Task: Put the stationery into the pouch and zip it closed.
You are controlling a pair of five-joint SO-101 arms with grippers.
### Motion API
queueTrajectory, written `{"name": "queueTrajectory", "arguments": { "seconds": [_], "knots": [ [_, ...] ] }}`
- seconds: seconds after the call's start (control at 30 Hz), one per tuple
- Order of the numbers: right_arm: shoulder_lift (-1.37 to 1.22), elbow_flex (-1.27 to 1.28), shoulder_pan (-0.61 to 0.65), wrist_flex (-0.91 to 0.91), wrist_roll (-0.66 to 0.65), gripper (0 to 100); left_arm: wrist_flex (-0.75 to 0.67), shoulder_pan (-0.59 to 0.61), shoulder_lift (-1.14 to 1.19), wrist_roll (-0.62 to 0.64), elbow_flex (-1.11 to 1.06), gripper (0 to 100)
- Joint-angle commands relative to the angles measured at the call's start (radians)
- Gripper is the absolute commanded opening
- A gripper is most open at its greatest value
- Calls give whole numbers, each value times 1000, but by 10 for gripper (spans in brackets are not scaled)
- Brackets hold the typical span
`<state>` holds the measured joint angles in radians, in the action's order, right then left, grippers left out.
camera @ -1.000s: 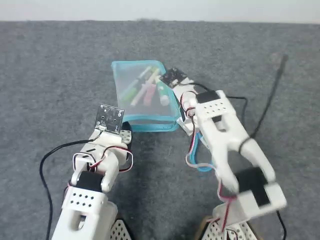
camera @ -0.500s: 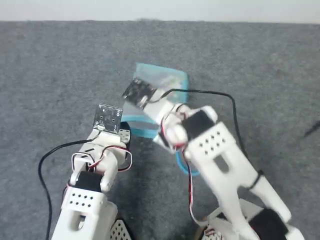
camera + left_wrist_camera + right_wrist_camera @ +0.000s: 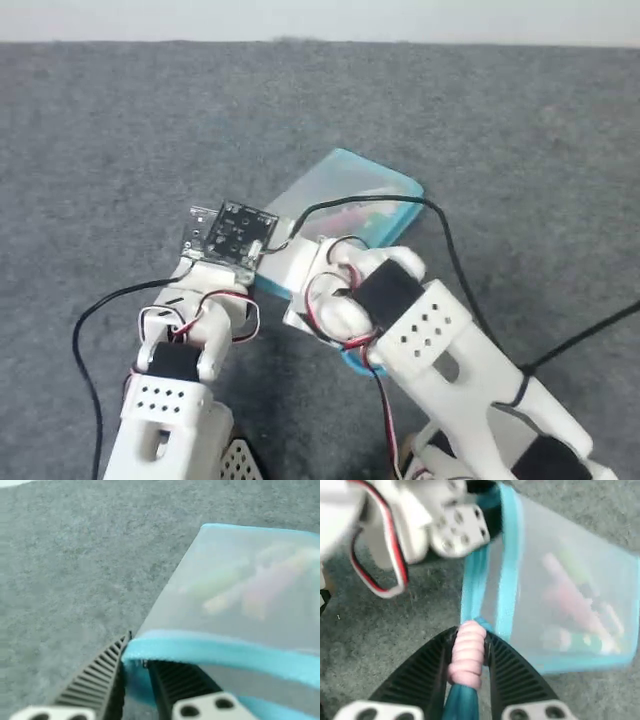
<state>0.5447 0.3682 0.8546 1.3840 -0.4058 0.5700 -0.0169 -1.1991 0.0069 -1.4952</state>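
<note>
From above, the pouch lies askew near the middle of the table, stationery inside. Left wrist: my left gripper is clamped on the blue zip band at its corner. Right wrist: my right gripper pinches the pink zip pull. I judge the pouch light and limp, so I'd anchor the band and tow the pull.

My right gripper: swung from the pouch's right side across to its near edge, beside my left gripper, clamping the pink zip pull. Pouch: shifted right, turned from square-on to diagonal
</note>
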Motion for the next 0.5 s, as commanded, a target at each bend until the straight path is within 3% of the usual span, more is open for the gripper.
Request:
{"name": "queueTrajectory", "arguments": {
  "seconds": [0.0,0.23,0.47],
  "knots": [
    [128,-75,-7,25,-26,6,6,112,-5,48,85,9],
    [315,-72,228,30,-104,6,18,133,193,68,180,9],
    [329,-18,231,82,-98,6,-31,135,276,87,203,9]
  ]
}}
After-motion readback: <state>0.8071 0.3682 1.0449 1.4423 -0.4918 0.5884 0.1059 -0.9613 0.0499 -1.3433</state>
